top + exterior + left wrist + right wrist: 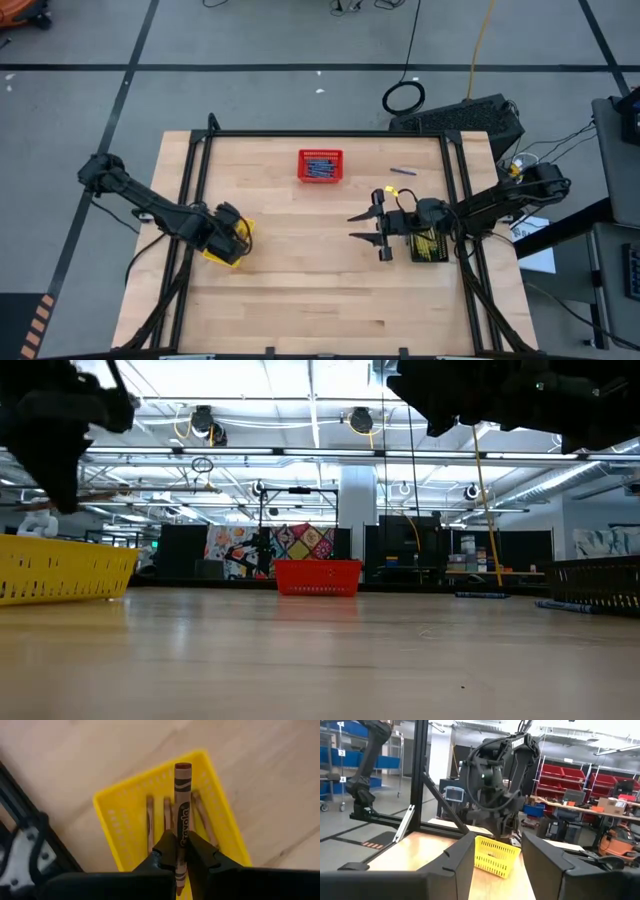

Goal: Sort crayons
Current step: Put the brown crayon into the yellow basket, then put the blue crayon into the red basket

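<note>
the left gripper (pixel 181 854) pinches a brown crayon (pixel 182 805) directly above the yellow basket (pixel 112 815), where other brown crayons (pixel 150 822) lie, likely to drop it in. the right gripper (pixel 365 227) waits mid-table, fingers spread. one loose crayon lies to the right of the red basket (pixel 320 166), another by the black basket.

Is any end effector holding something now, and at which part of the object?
The left end effector holds a brown crayon near its lower end, above the yellow basket. The right end effector is open, empty.
</note>
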